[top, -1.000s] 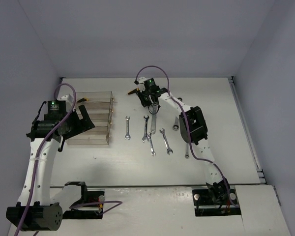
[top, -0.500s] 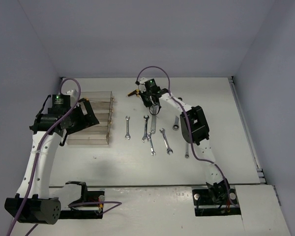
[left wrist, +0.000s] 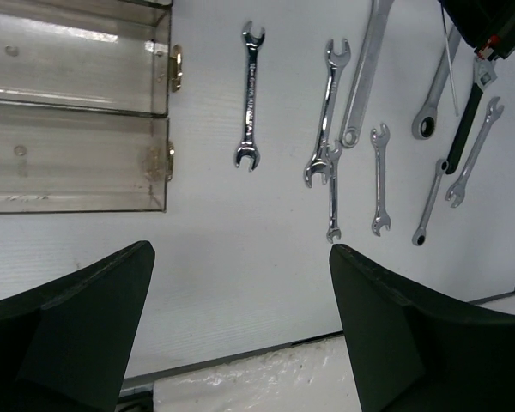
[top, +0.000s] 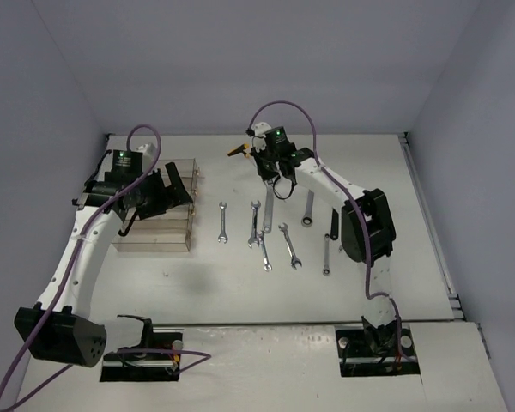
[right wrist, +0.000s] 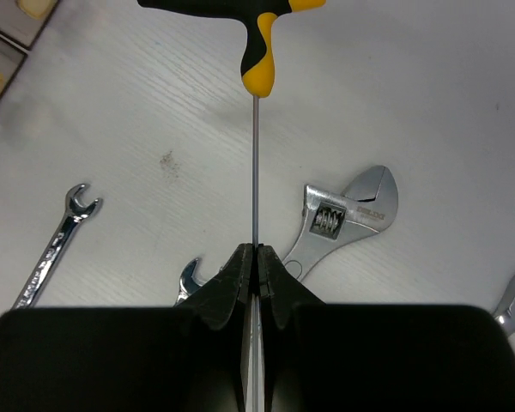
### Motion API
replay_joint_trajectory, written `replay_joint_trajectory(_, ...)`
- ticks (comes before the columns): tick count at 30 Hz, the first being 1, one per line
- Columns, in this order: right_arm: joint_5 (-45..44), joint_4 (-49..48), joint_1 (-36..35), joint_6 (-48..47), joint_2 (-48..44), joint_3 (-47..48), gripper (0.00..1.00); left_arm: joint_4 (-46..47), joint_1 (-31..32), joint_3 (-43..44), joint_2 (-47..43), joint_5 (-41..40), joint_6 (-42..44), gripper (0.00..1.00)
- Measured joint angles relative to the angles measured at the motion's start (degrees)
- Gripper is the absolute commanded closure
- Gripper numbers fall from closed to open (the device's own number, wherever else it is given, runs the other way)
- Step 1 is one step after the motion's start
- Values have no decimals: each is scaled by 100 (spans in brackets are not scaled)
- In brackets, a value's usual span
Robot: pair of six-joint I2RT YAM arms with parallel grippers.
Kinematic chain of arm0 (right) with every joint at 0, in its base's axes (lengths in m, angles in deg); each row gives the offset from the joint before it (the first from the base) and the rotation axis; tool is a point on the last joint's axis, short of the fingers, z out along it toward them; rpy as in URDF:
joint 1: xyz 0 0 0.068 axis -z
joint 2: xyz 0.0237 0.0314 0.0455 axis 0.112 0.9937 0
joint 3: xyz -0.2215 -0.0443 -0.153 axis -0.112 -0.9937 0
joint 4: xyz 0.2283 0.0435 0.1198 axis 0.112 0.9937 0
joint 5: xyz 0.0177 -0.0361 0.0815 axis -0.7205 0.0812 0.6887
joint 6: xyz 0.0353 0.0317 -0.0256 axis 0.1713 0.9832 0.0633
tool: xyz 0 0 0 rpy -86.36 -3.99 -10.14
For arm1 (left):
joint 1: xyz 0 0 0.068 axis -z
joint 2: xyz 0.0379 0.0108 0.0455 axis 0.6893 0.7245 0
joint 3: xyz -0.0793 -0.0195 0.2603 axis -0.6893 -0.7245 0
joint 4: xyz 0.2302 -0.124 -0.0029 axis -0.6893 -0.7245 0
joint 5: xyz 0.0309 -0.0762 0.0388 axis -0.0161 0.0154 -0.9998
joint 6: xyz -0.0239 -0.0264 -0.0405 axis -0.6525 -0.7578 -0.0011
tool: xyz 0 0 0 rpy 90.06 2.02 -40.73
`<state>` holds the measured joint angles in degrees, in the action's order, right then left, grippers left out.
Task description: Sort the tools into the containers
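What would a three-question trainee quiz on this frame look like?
1. True or false: the left pincer is shut on a bin.
2. What does the right pincer grip? A) a cable B) the thin rod with the yellow-black handle C) a bin wall
3. In the right wrist view, what kind of wrench lies just right of the rod?
Key: 1 false, its jaws stand open and hold nothing; 2 B; 3 adjustable.
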<state>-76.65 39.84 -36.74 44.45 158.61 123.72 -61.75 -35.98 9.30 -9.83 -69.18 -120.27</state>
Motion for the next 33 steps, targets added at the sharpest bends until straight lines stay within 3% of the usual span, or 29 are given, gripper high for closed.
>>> replay_joint_trajectory(20, 870, -76, -233, 369, -3478, -2469, 100, 2422, 144, 213, 1358, 1641, -875, 19)
replay_joint_trajectory(33, 1088, -86, -240, 512, -3901, -2793, 100, 4323, 466, 213, 1535, 2138, -1907, 19)
